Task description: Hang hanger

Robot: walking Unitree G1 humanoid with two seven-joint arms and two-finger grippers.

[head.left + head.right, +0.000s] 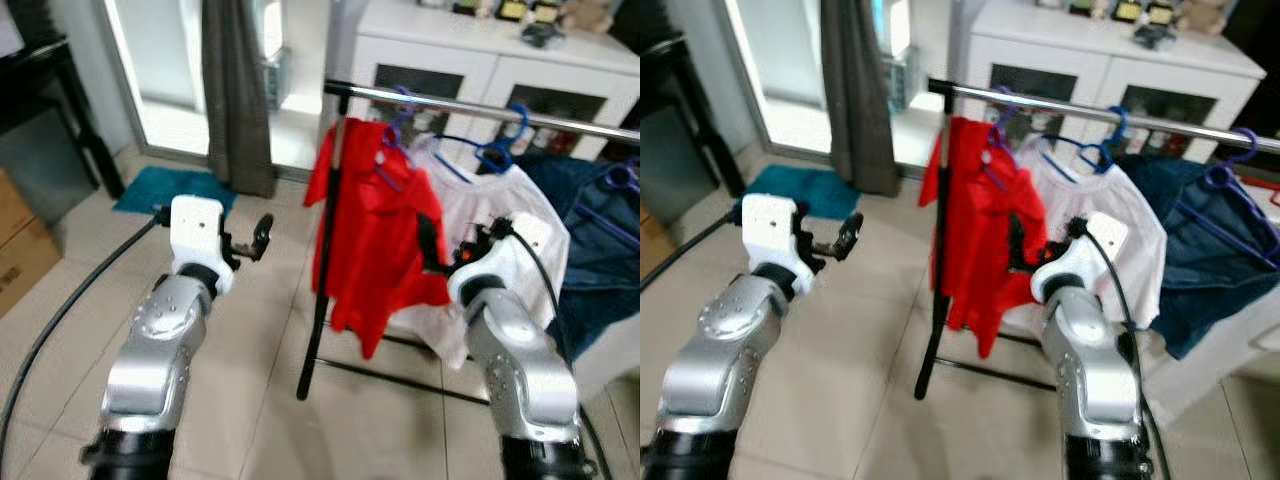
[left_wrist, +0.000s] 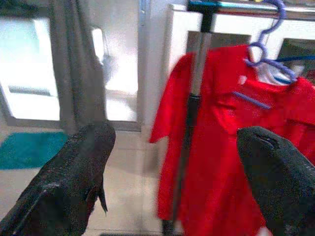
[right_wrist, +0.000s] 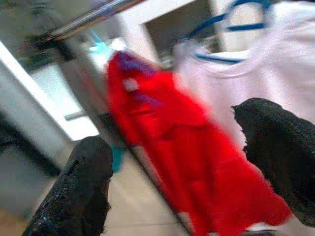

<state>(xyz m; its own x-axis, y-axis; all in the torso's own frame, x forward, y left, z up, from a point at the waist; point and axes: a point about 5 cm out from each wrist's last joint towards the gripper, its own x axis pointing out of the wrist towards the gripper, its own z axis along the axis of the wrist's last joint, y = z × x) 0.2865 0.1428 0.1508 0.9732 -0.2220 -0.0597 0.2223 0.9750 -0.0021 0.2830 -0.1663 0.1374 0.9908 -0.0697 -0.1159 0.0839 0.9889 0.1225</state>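
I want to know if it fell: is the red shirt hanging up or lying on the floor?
Hanging up. The red shirt sits on a purple hanger hooked over the rail, its hem above the floor.

Silver forearms, white wrist housings, black cables, rough black gripper fingers.

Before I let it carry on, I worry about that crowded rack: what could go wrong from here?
1. The right claw is open in front of the red shirt, so it might snag the cloth and drag the shirt along the rail.
2. The purple hanger sits near the rail's end by the post; a tug could slip it off.
3. The left claw hangs open beside the post and could bump it.
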